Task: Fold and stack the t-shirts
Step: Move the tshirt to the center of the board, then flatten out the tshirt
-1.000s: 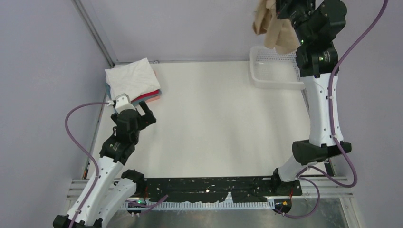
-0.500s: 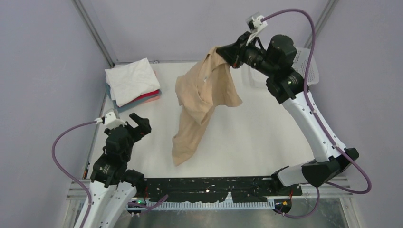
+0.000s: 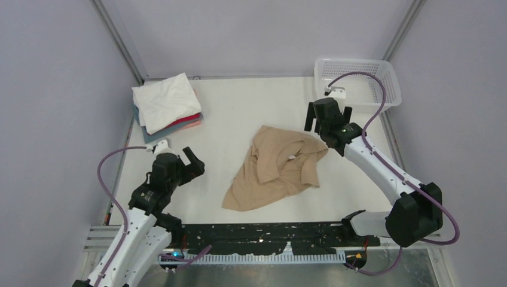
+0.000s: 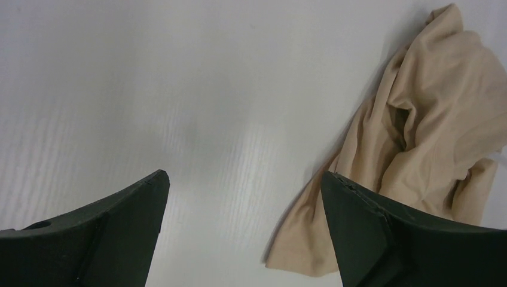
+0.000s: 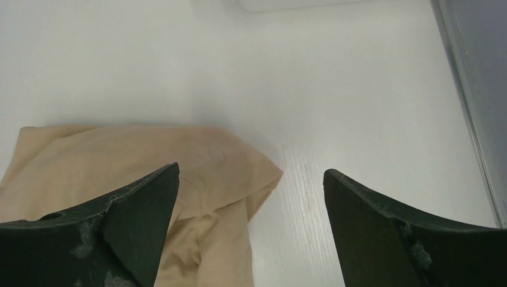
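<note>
A tan t-shirt [image 3: 276, 168] lies crumpled on the middle of the white table. My right gripper [image 3: 327, 122] hovers just past its far right corner, open, nothing between its fingers. In the right wrist view the tan t-shirt [image 5: 149, 155] lies under the left finger, and bare table shows between the jaws of the gripper [image 5: 251, 173]. A folded stack of t-shirts [image 3: 167, 107], white over red/pink over grey-blue, sits at the back left. My left gripper [image 3: 182, 158] is open and empty, left of the tan shirt. From the left wrist, the gripper [image 4: 245, 179] faces the tan shirt [image 4: 430, 119] lying ahead to the right.
A white mesh basket [image 3: 382, 69] stands at the back right corner, its near edge [image 5: 287, 5] showing at the top of the right wrist view. Metal frame rails run along the table's left and right sides.
My right arm swung the tan shirt from above the basket down to the table's middle and let it go, its jaws opening. My left arm drifted nearer and to the right.
</note>
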`<state>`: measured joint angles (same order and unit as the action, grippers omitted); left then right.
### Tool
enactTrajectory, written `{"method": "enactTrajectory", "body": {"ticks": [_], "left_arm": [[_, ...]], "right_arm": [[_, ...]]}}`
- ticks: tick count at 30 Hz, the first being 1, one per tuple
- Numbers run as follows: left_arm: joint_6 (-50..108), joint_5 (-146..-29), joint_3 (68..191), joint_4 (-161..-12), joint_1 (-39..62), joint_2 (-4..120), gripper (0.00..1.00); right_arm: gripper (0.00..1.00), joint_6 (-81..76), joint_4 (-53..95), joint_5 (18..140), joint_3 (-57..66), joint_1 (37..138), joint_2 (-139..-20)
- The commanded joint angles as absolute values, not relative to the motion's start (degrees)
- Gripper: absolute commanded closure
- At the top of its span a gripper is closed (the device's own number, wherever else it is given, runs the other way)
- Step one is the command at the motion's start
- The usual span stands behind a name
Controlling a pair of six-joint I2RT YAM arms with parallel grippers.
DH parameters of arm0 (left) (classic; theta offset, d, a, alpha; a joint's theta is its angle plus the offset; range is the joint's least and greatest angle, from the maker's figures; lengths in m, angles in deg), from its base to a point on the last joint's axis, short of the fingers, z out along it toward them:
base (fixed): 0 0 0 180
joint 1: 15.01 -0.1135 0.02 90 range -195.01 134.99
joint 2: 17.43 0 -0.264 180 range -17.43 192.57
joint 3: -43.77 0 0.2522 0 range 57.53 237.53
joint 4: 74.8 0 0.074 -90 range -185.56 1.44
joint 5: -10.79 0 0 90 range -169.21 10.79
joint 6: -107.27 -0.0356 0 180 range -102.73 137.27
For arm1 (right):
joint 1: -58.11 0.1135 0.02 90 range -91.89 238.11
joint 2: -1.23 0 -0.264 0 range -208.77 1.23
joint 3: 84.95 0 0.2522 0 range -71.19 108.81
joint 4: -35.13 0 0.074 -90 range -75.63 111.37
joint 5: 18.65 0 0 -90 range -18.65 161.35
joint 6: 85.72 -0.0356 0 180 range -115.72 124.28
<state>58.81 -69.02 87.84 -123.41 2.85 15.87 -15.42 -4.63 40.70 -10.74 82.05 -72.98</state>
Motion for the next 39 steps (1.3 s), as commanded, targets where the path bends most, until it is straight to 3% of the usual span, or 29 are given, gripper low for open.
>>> {"method": "enactTrajectory", "body": {"ticks": [1, 5, 11, 17, 21, 24, 25, 27, 33, 39], "left_arm": [[59.1, -81.5, 86.4, -119.4, 3.3, 21.0, 0.0], [59.8, -88.7, 81.9, -117.5, 8.1, 22.8, 0.0], [63.2, -85.9, 77.8, -113.4, 20.1, 24.9, 0.0], [67.0, -84.2, 76.3, -106.6, 25.7, 31.2, 0.13], [67.4, -82.4, 77.7, -105.1, 28.4, 37.5, 0.32], [68.2, -80.6, 79.1, -103.8, 31.4, 42.6, 0.55], [68.2, -80.2, 79.7, -103.6, 31.9, 44.3, 0.65], [68.1, -78.8, 81.0, -104.9, 32.1, 46.5, 0.99], [68.7, -69.5, 80.8, -111.1, 32.1, 40.3, 1.0], [68.1, -67.8, 78.9, -112.1, 32.1, 34.4, 1.0]], "right_arm": [[0.05, -17.2, -5.2, 37.9, -10.7, 83.4, -67.8], [0.05, -17.2, 2.3, 53.3, -18.7, 89.4, -64.0], [0.05, -17.5, 7.2, 62.0, -25.8, 100.6, -63.7], [0.05, -18.0, 16.7, 70.4, -33.6, 103.4, -61.6], [0.05, -18.2, 18.0, 72.1, -36.1, 103.5, -59.9], [0.05, -17.6, 18.2, 73.5, -36.1, 103.9, -61.3], [0.05, -17.4, 18.8, 73.8, -36.0, 104.0, -62.3], [0.05, -17.5, 20.1, 75.1, -35.5, 104.3, -64.1], [0.05, -16.7, 20.7, 74.1, -33.8, 104.6, -69.0], [0.04, -17.1, 26.3, 78.3, -32.1, 104.8, -75.3]]}}
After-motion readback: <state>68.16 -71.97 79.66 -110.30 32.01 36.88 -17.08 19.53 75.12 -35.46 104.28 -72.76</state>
